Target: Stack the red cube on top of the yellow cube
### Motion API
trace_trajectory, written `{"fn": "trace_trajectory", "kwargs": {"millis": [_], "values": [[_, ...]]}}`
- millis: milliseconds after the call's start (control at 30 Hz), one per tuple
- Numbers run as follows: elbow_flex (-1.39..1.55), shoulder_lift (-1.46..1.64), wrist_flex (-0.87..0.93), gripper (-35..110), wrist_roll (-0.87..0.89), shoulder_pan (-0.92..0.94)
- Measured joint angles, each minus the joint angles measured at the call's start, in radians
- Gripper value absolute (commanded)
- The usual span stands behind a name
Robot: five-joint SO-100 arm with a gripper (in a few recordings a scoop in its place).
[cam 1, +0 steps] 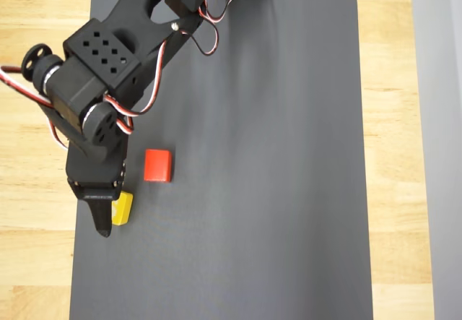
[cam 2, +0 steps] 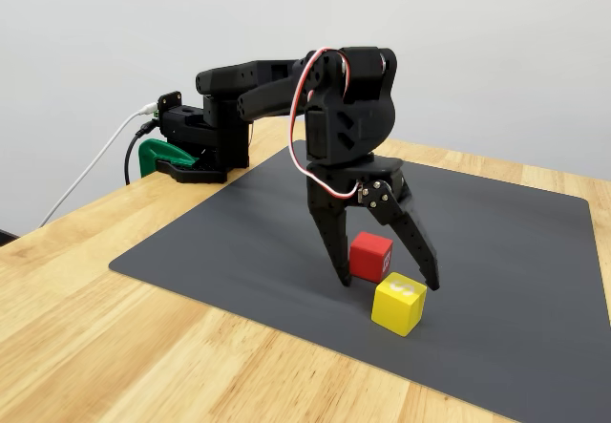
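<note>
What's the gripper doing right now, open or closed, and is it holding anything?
Gripper: open, holding nothing, fingers spread low over the mat by the red cube and the yellow cube.

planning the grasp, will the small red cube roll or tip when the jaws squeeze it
The small red cube probably won't roll: its flat faces sit square on the dark grey mat. It looks rigid, so likely no squashing. Smooth sides might slip a little in the open gripper.

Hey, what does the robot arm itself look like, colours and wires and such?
The arm is matte black plastic with boxy motor housings and small screws. Red, white and black wires loop along it. Its gripper has two long, tapered black fingers. A green clamp sits at its base.
</note>
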Motion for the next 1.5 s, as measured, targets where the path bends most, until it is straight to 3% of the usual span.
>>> {"fn": "trace_trajectory", "kwargs": {"millis": [667,1100,1500], "values": [[-0.115,-0.221,0.0,28,0.075,-0.035],[-0.104,-0.021,0.0,30,0.075,-0.026],[0.732,0.787,0.0,33,0.069,-0.132]]}}
